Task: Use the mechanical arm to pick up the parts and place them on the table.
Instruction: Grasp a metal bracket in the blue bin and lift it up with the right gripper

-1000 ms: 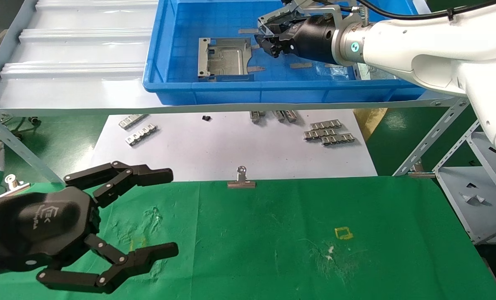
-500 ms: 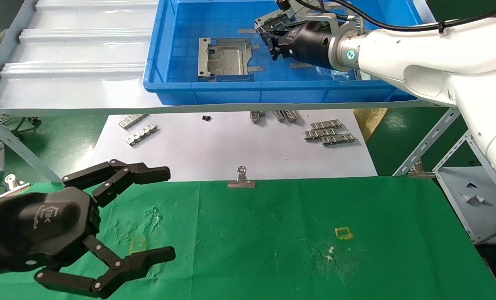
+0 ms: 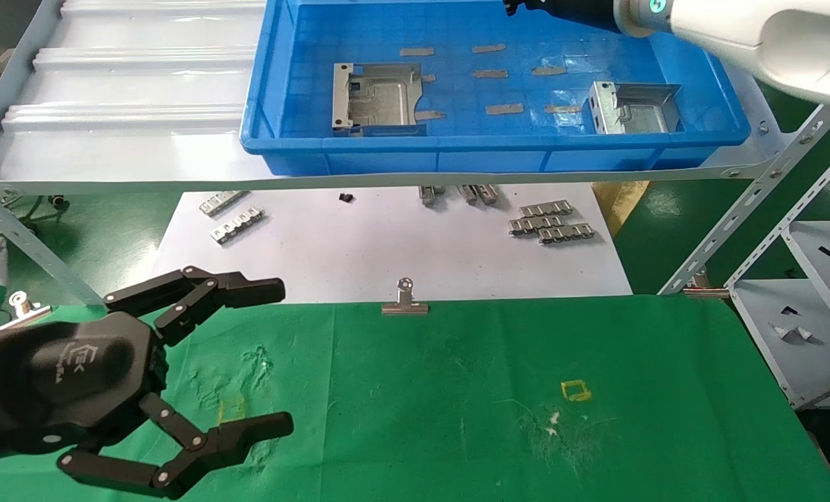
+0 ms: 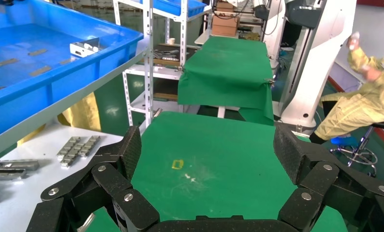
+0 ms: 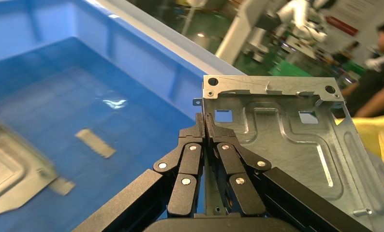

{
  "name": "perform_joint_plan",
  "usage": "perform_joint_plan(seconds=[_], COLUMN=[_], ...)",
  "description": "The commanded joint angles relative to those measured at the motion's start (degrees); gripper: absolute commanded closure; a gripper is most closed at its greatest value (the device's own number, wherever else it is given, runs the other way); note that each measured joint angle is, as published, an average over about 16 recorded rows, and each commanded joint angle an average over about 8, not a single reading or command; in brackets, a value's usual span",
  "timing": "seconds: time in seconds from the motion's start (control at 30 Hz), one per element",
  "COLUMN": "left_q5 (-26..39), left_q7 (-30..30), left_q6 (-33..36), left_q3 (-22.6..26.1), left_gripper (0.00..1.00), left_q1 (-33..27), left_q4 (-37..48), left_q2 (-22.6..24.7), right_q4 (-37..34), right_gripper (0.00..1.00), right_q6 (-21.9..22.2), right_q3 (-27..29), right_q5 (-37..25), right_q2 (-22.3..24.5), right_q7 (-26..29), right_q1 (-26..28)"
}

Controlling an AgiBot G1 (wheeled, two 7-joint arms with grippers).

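Blue bin below; right claw pinching part, raised.

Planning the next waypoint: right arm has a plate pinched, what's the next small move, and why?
Probably carry it toward the table. The right gripper is shut on the part, held above the blue bin; the green cloth is bare of plates. The left gripper hangs open over the table's left end.
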Motion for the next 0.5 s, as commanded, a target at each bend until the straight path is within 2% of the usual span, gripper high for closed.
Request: perform_joint_plan(seconds=[0.03, 0.33, 0.43, 0.5], left_q5=[0.00, 0.00, 0.00, 0.00], left_q7=[0.00, 0.00, 0.00, 0.00], left_q6=[0.00, 0.00, 0.00, 0.00], left_q3=[0.00, 0.00, 0.00, 0.00], left_gripper=[0.00, 0.00, 0.00, 0.00], left_q1=[0.00, 0.00, 0.00, 0.00], left_q4=[0.00, 0.00, 0.00, 0.00], left_q2=[0.00, 0.00, 0.00, 0.00], right_q4=[-0.38, 3.85, 4.82, 6.07], right_gripper=[1.00, 1.00, 1.00, 1.00], right_q6=[-2.21, -34.89, -43.92, -47.83], right_q3=[0.07, 1.93, 2.40, 2.27], right_q5=[0.29, 5.56, 7.21, 7.93], right_q2=[0.94, 13.38, 16.48, 18.33], right_q7=[-1.54, -10.29, -12.22, -12.61], right_q1=[1.19, 2.87, 3.08, 2.94])
